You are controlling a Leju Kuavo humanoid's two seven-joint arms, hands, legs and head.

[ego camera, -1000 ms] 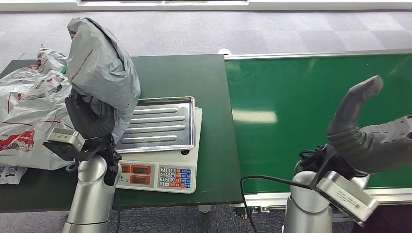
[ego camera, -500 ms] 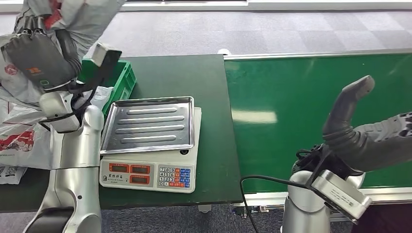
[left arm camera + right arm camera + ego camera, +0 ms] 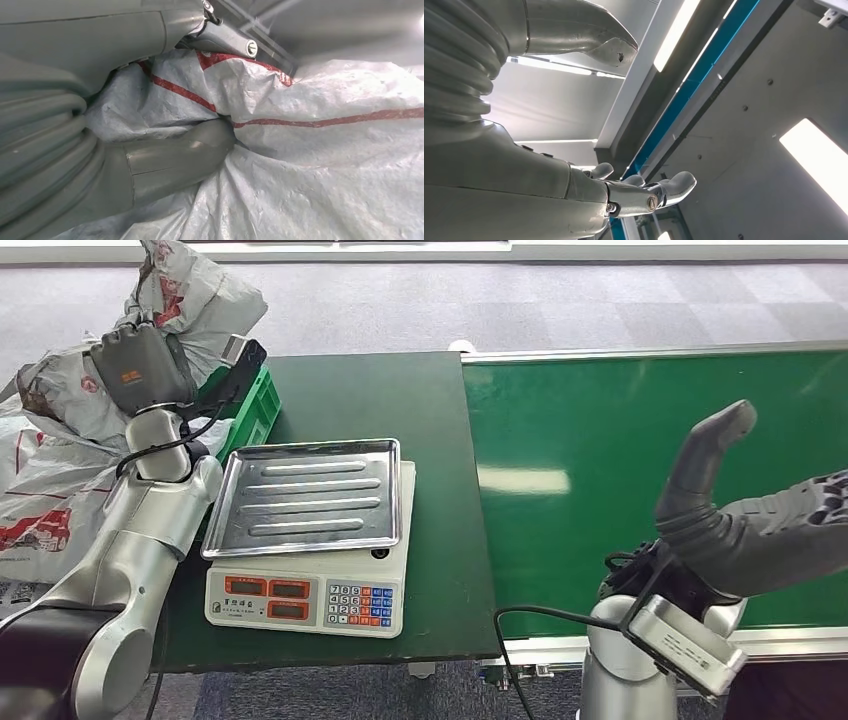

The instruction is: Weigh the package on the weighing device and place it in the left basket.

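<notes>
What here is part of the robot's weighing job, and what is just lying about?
Part of the job:
- grey package, held by the left hand
- scale with steel tray
- green basket

Lying about:
- other bagged parcels
- green conveyor belt
- idle right hand

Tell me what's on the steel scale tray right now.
Nothing: the ribbed steel tray on the white scale lies bare. The grey plastic package is in the left hand above the green basket, whose inside is mostly hidden.
</notes>
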